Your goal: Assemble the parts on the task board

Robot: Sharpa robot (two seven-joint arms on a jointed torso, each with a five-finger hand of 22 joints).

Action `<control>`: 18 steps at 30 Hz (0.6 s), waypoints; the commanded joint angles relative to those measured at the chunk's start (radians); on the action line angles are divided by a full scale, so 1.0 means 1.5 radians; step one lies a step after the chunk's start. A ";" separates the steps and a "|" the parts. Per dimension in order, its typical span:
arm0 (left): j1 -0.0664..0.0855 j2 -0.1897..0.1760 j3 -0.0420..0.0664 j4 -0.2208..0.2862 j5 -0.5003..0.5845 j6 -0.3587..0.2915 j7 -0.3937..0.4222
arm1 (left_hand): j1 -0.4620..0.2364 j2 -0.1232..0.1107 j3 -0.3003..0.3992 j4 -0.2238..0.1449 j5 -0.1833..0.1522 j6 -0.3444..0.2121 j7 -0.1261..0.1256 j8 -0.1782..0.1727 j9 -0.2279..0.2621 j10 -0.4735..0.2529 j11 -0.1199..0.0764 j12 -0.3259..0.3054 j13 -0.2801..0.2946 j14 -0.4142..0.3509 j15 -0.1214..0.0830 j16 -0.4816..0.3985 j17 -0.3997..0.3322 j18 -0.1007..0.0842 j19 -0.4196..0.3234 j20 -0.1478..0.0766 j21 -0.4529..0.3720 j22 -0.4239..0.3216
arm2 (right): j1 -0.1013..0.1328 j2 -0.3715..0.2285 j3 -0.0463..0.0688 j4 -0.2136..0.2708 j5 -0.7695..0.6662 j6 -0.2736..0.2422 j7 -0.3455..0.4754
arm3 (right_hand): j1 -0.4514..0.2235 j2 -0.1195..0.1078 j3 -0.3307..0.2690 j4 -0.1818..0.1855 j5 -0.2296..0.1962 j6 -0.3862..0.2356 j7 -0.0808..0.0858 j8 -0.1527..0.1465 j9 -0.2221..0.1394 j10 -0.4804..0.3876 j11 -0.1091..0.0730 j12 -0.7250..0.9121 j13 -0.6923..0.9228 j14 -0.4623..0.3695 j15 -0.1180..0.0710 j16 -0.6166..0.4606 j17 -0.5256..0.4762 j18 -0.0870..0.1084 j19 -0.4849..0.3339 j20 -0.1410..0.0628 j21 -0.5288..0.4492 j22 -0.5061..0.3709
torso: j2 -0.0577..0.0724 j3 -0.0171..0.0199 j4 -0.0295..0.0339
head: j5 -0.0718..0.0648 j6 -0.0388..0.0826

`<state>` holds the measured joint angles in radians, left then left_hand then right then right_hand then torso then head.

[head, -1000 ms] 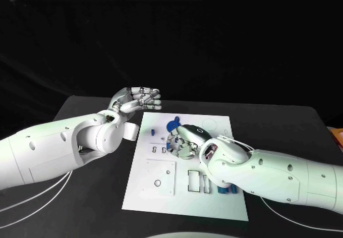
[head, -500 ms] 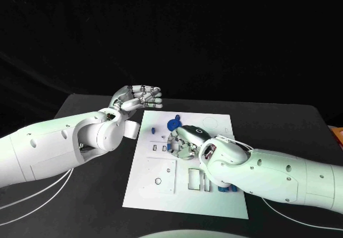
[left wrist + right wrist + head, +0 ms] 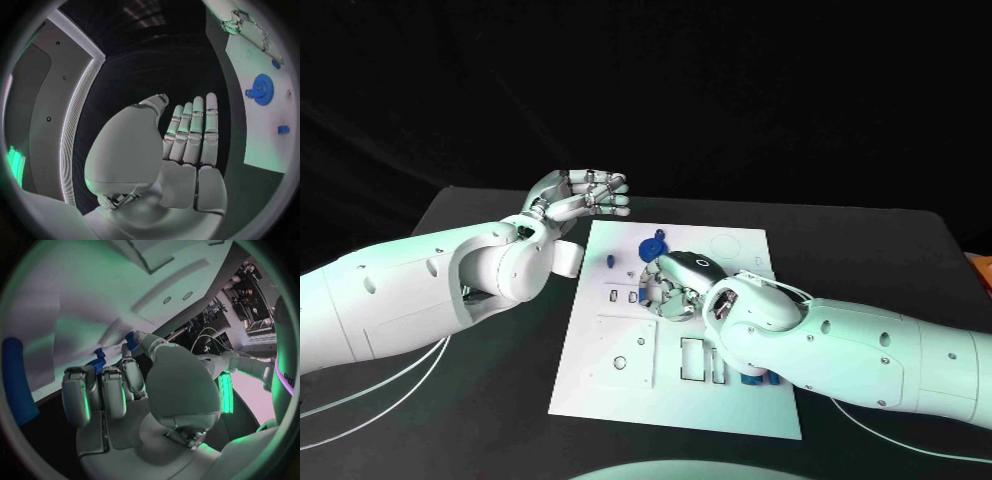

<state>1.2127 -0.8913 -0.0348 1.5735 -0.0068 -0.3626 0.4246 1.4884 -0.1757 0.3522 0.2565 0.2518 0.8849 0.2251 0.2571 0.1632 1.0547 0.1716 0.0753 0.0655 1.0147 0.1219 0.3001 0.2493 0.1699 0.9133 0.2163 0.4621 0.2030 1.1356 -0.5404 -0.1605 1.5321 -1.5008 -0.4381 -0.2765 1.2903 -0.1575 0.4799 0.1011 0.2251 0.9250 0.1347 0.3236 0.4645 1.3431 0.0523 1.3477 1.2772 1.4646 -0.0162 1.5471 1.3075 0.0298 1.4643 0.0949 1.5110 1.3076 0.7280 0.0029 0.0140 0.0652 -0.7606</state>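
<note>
Black surface (image 3: 473, 420) carrying the white task board (image 3: 661, 400).
Left hand (image 3: 577, 197) lifted beside the board, fingers curled, holding nothing; right hand (image 3: 669, 288) is over the board, fingers curled.

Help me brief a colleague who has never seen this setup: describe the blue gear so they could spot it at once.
Start at the white task board in the middle of the black table. Look to its far end, just beyond the right robot hand that is over the board. The blue gear lies there: a round, toothed disc, clearly bigger than the small blue parts around it.
</note>
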 commanded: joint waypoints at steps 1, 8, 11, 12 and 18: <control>0.000 0.001 0.000 0.001 0.001 0.012 0.002 | 0.000 -0.002 0.004 0.000 -0.003 -0.003 0.004 -0.002 0.000 0.000 0.002 -0.004 0.000 -0.004 0.000 -0.003 0.001 0.007 -0.004 0.000 0.002 0.001 | -0.002 0.001 -0.002 0.000 -0.013 0.021 -0.010 | -0.005 -0.007 -0.003 0.005 -0.006 -0.012 0.003 -0.009 -0.006 -0.006 0.003 -0.004 -0.003 0.059 0.002 -0.001 0.125 -0.005 0.031 -0.001 -0.004 0.133 | 0.000 0.0001 0.0002 | -0.001 -0.002; 0.000 0.001 0.000 0.001 0.001 0.012 0.001 | -0.001 -0.002 0.005 0.000 -0.003 -0.004 0.005 -0.003 0.000 0.000 0.002 -0.005 0.000 -0.004 0.001 -0.003 0.001 0.007 -0.004 0.000 0.003 0.001 | -0.002 0.001 -0.002 -0.001 -0.013 0.016 -0.010 | -0.012 -0.019 -0.007 0.009 -0.012 -0.033 0.013 -0.021 -0.012 -0.017 0.012 -0.013 -0.012 0.058 0.009 -0.002 0.122 -0.003 0.026 0.005 -0.010 0.128 | 0.000 0.0003 0.0002 | -0.001 -0.001; 0.000 0.001 0.000 0.000 0.001 0.012 0.001 | -0.001 -0.002 0.005 0.000 -0.003 -0.004 0.005 -0.003 0.000 0.000 0.002 -0.005 0.000 -0.004 0.001 -0.003 0.001 0.007 -0.004 0.000 0.003 0.001 | -0.002 0.001 -0.002 -0.001 -0.013 0.013 -0.008 | -0.014 -0.023 -0.008 0.010 -0.014 -0.042 0.016 -0.026 -0.015 -0.022 0.015 -0.016 -0.016 0.058 0.013 -0.003 0.120 -0.002 0.024 0.008 -0.013 0.126 | 0.000 0.0001 0.0000 | -0.001 -0.001; 0.000 0.001 0.000 0.000 0.001 0.012 0.001 | -0.001 -0.002 0.005 0.000 -0.003 -0.004 0.005 -0.003 0.000 0.000 0.002 -0.005 0.000 -0.004 0.001 -0.003 0.001 0.007 -0.004 0.000 0.003 0.001 | -0.002 0.001 -0.002 -0.001 -0.012 0.012 -0.007 | -0.014 -0.023 -0.008 0.010 -0.015 -0.042 0.017 -0.026 -0.015 -0.023 0.015 -0.017 -0.016 0.058 0.013 -0.003 0.120 -0.002 0.024 0.008 -0.013 0.126 | 0.000 0.0000 -0.0001 | -0.001 -0.001; 0.000 0.001 0.000 0.000 0.001 0.012 0.000 | -0.001 -0.002 0.005 0.000 -0.003 -0.004 0.005 -0.003 0.000 0.000 0.002 -0.005 0.000 -0.004 0.001 -0.003 0.001 0.007 -0.004 0.000 0.003 0.001 | -0.002 0.001 -0.002 -0.001 -0.011 0.011 0.000 | -0.021 -0.039 -0.021 0.017 -0.015 -0.071 0.026 -0.043 -0.022 -0.049 0.024 -0.036 -0.040 0.056 0.021 -0.006 0.111 0.002 0.013 0.017 -0.026 0.115 | 0.000 0.0001 -0.0002 | -0.001 -0.001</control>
<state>1.2127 -0.8915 -0.0349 1.5722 -0.0068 -0.3619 0.4218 1.4884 -0.1757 0.3522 0.2565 0.2518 0.8849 0.2251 0.2571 0.1632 1.0546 0.1716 0.0716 0.0655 1.0147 0.1220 0.3001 0.2500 0.1699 0.9132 0.2163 0.4620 0.2028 1.1329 -0.5400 -0.1632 1.5298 -1.5054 -0.4313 -0.2829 1.2610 -0.2056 0.4535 0.1266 0.2030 0.8259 0.1739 0.2636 0.4323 1.2748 0.0881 1.2969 1.2205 1.4675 0.0086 1.5433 1.3074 0.0299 1.4678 0.1131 1.4763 1.3073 0.7281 0.0032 0.0139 0.0633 -0.7613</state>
